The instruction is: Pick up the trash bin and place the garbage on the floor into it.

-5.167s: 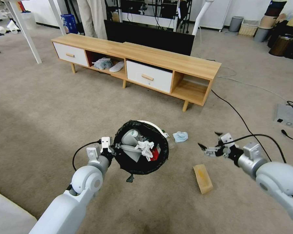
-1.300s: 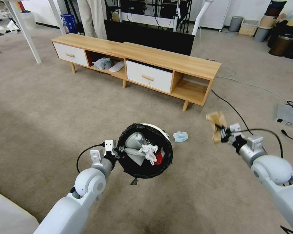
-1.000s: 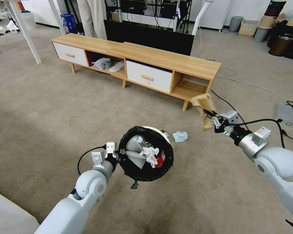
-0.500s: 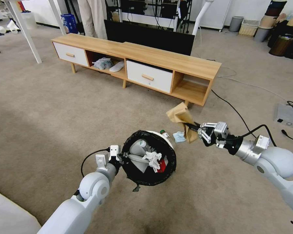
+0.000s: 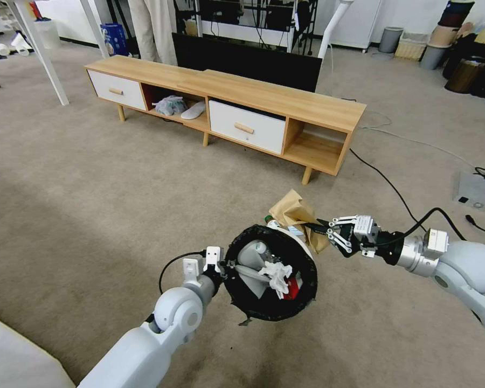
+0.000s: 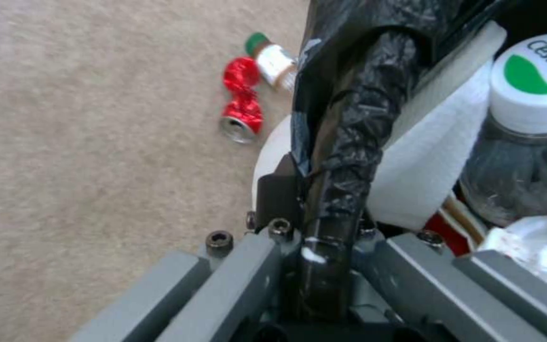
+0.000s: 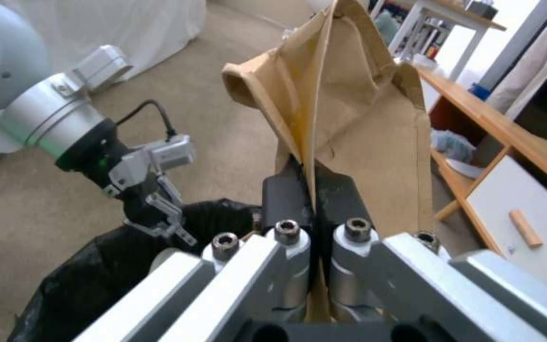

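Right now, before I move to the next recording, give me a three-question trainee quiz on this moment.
1. True or false: the right gripper is shut on the brown paper bag.
2. The left gripper grips which part of the trash bin? A) black-lined rim B) base C) knotted tail
3. Name the red item on the floor beside the bin.

Key: 1 true; 2 A; 3 crushed can.

You have one bin point(image 5: 269, 311), one paper bag point(image 5: 295, 211), one tissue point(image 5: 276, 271), one crushed can point(image 6: 242, 100), two bottles point(image 6: 527, 118) point(image 6: 272, 59), and two pincers point(image 5: 224, 264) point(image 5: 319, 228).
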Tool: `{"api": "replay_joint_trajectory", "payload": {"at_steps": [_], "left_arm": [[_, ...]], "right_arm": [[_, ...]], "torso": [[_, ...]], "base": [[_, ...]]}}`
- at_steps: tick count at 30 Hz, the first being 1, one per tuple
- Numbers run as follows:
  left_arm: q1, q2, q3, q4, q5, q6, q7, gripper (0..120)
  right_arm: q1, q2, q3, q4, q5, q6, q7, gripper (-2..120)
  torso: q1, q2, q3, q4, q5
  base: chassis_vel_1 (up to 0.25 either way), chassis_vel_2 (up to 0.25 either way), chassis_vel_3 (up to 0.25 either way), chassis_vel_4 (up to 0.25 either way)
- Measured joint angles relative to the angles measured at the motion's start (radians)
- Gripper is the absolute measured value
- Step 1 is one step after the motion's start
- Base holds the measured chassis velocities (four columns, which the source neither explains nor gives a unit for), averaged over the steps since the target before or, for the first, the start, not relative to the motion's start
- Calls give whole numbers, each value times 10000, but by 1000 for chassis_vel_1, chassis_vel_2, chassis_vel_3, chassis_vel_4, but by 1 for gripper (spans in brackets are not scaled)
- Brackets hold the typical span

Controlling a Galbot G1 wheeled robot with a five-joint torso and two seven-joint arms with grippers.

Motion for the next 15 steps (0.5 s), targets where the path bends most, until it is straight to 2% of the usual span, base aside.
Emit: {"api": "replay_joint_trajectory", "payload": {"at_steps": [6, 13, 15], "left_arm": [[-825, -266, 834, 612, -280, -2, -100, 0], [-1435, -509, 1297, 1043, -493, -31, -139, 0], [-1634, -584, 1403, 1151, -556, -31, -169, 0]], "right_arm": [[-238, -114, 23, -40, -179, 34, -80, 0], [-357, -232, 41, -74, -252, -58, -117, 0], [-416, -314, 67, -74, -362, -326, -79, 0]], "torso": [[0, 0, 0, 0, 1], [0, 0, 0, 0, 1], [0, 0, 0, -1, 0]], "base": [[0, 0, 0, 0], [0, 0, 0, 0], [0, 0, 0, 0]]}}
